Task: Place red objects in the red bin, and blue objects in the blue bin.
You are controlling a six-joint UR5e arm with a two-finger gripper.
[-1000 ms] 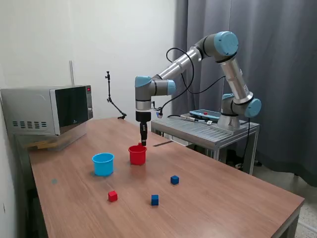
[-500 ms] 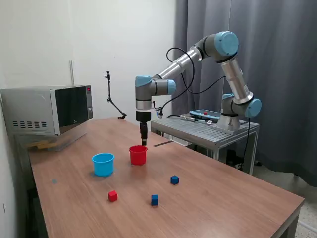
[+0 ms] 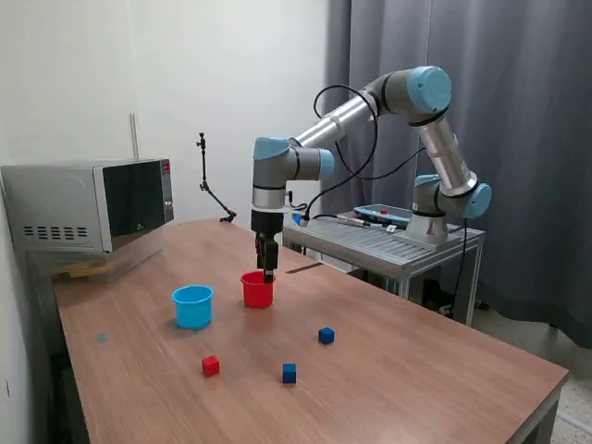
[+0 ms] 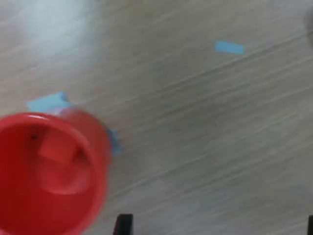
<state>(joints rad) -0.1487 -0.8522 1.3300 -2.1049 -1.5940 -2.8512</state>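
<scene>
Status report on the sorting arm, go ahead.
Gripper open beside red cup. One red cube inside cup. Red cube, two blue cubes on table. Nothing blocking.

The arm [image 3: 351, 111] has silver tube links, light-blue joint caps, a looping black cable and a slim black gripper [image 3: 267, 259].
</scene>
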